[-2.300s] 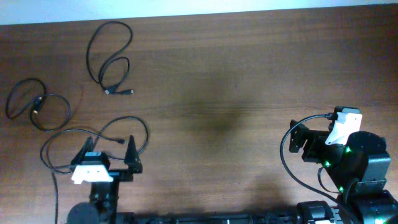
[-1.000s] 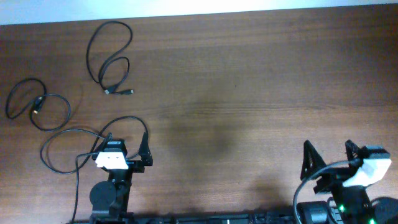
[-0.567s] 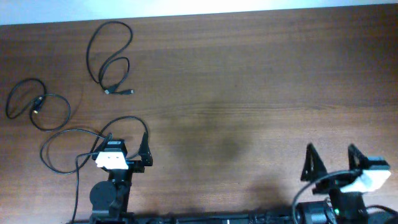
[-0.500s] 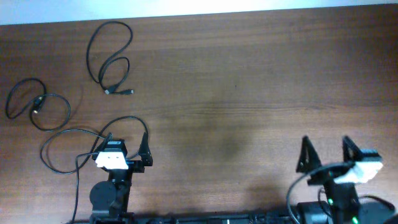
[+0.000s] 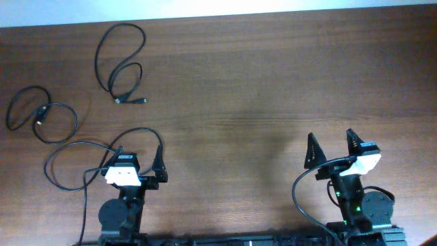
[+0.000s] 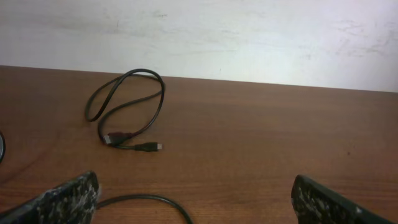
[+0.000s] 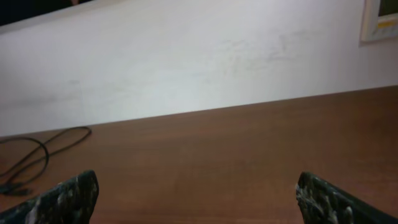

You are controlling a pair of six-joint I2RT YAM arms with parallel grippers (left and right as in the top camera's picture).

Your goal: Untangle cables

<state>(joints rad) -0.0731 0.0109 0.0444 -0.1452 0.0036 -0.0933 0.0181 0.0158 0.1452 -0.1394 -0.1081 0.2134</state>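
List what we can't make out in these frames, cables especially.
Overhead: near cable passes under the left hand; its end there is hidden.
Left wrist: cable arc cut by bottom edge; ends unseen.
Right wrist: cable loop cut by left edge.
Overhead: left cable plug type too small to tell.

A dark reddish-brown wooden tabletop [image 5: 273,82] with lengthwise grain is shown across the overhead view; a scuffed white wall [image 6: 261,37] is seen behind its far edge in both wrist views; a dark, pale-framed rectangular panel [image 7: 380,18] is seen on that wall, cut off at the right wrist view's upper right corner.
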